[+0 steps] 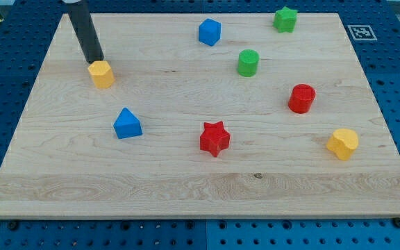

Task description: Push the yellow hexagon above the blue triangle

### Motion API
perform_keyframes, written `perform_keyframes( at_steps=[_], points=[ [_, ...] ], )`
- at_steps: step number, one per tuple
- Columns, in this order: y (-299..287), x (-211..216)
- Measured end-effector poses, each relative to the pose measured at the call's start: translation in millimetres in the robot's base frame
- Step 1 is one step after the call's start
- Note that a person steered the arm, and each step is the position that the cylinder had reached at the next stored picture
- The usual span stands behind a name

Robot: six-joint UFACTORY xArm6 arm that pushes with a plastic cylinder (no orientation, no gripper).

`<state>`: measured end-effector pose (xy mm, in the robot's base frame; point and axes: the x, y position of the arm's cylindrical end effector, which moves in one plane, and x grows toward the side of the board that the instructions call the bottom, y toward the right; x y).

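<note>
The yellow hexagon (101, 73) sits at the view's upper left of the wooden board. The blue triangle (127, 124) lies below it and a little to its right. My tip (94, 60) is at the hexagon's upper left edge, touching or nearly touching it. The dark rod rises from there toward the view's top left.
A blue hexagon-like block (210, 32), a green star (285, 19), a green cylinder (248, 62), a red cylinder (301, 98), a red star (214, 138) and a second yellow block (342, 144) lie across the board (200, 187). A marker tag (361, 32) is at the top right corner.
</note>
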<state>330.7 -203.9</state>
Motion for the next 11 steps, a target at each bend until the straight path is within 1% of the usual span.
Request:
perform_keyframes(
  at_steps=[1,2,3,4,5,6,7,8,9,10,11],
  points=[
    [-62,41],
    [-73,49],
    [-64,36],
    [-39,8],
    [-39,14],
    [-32,35],
    [-30,35],
    [24,35],
    [48,36],
    [49,53],
    [50,57]
  ],
)
